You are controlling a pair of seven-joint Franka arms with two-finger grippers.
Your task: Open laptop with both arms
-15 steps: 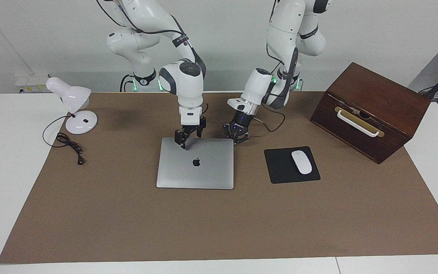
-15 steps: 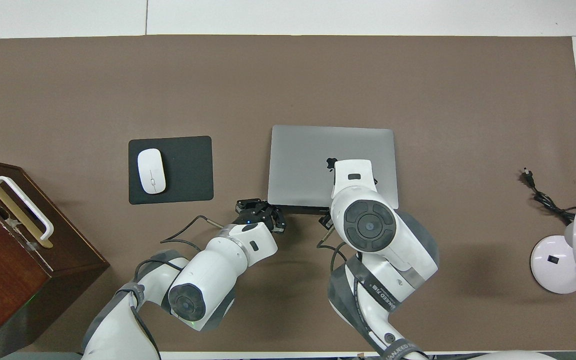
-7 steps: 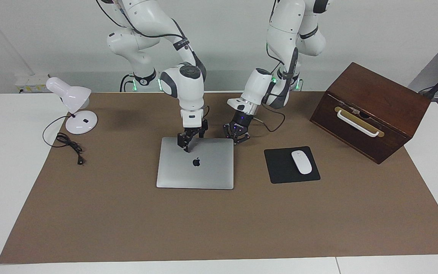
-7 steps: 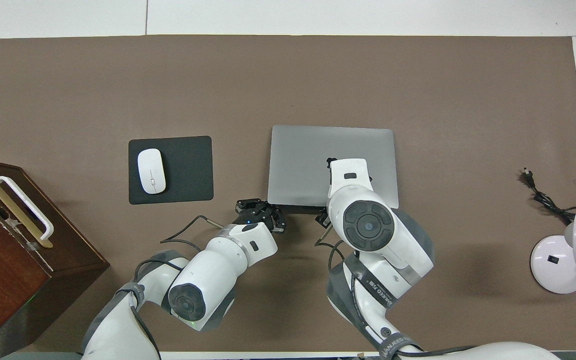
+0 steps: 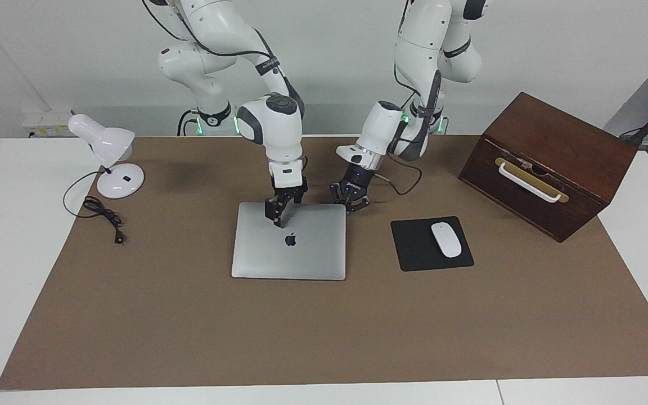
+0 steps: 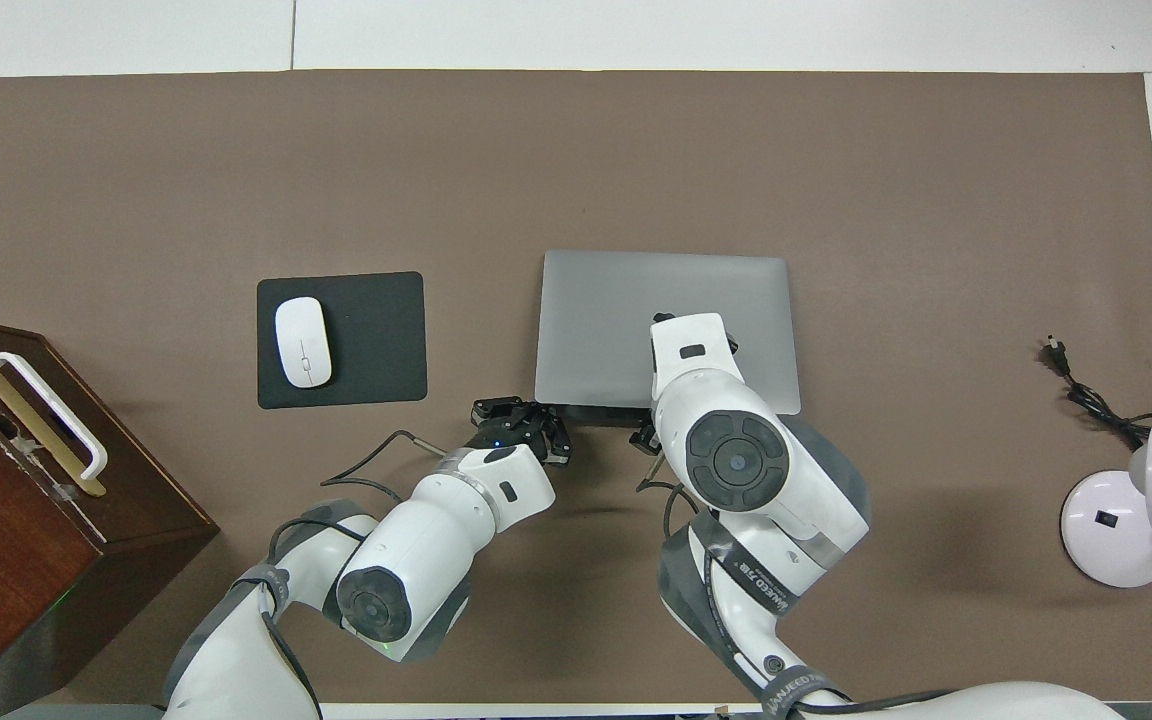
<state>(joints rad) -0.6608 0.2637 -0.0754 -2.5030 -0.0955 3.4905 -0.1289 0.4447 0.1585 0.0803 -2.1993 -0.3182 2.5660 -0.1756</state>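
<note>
Right claw point(image 5: 278, 217) — fingers apart, pointing down over the closed laptop point(image 5: 301, 253); left claw point(image 5: 351, 202) — fingers together at the laptop's corner, tips hidden overhead.

Two glossy white jointed robot arms point(image 5: 270, 121) here, rounded shells with dark grey joint rings and round dark end caps. Black cables trail along them, green lights glow at the bases. Each ends in a small black claw gripper point(image 5: 350, 202); one forearm carries a grey printed band.
</note>
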